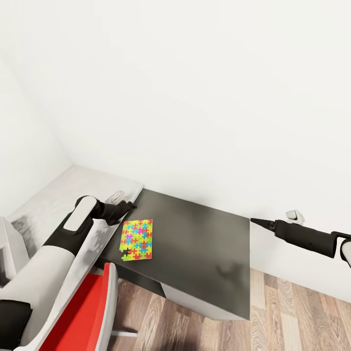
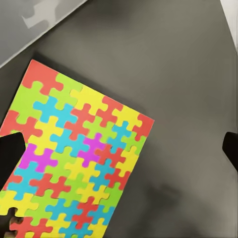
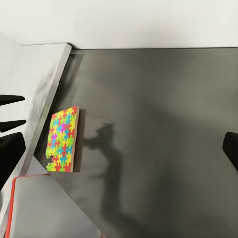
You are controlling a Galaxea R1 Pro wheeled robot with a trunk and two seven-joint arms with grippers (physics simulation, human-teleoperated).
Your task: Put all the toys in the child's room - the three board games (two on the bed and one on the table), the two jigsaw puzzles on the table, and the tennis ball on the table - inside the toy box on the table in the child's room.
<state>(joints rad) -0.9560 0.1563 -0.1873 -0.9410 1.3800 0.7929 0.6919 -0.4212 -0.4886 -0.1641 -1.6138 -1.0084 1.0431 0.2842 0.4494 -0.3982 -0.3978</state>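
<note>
Left arm's black tool (image 1: 127, 205), fingers spread apart and grasping nothing, hangs over the far left corner of the dark grey lower tabletop (image 1: 204, 243), just beyond the thin square multicoloured jigsaw sheet (image 1: 138, 239). The sheet lies flat near that tabletop's left edge, one edge piece missing. Right arm's black tool (image 1: 254, 222), released, points at the tabletop's right edge.

plain white walls (image 1: 195, 87), wood-plank floor (image 1: 292, 317), red chair (image 1: 90, 312) at lower left.

table (image 1: 204, 243): dark grey lower section | on it: one jigsaw puzzle (image 1: 138, 239), flat, near left edge
</note>
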